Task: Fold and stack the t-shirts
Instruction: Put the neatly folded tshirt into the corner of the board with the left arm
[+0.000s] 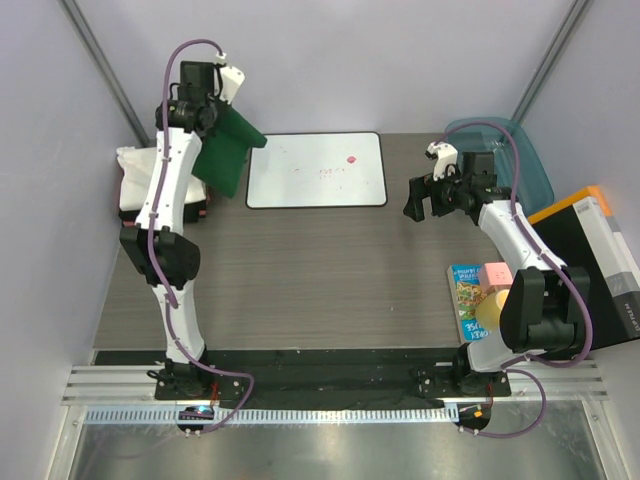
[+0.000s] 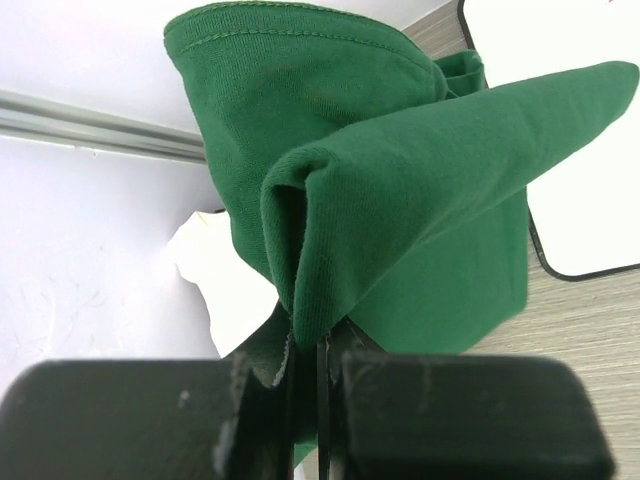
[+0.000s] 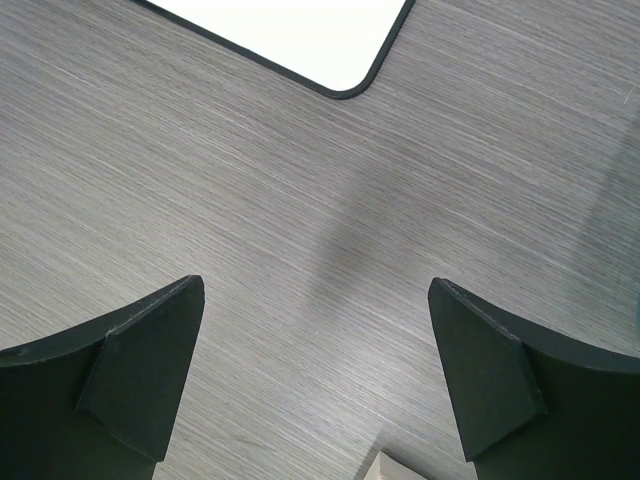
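Up at the far left of the top view, the left tool [image 1: 222,103] is pinching the dark green short-sleeved cloth t-shirt [image 1: 228,150], which is hanging bunched just below it, mostly lifted off the grey wood-grain surface [image 1: 320,270]. Below that tool and to its outer side, a folded white cloth t-shirt [image 1: 135,175] is lying. The right tool [image 1: 420,198] is hovering with its jaws spread wide and nothing between them, well apart from the green shirt. The flat white board with a black rim [image 1: 315,170] is lying between the two tools.

Seen from the left wrist, the left tool [image 2: 322,350] is clamping a doubled fold of the green t-shirt [image 2: 400,200], with the rest bulging ahead of it.

Seen from the right wrist, the right tool [image 3: 315,380] is facing bare surface [image 3: 250,200], with a board corner [image 3: 300,30] ahead.

The step in hand is probably carrying the green shirt to the pile with the white one. The next move likely calls for the left tool letting go of the shirt.
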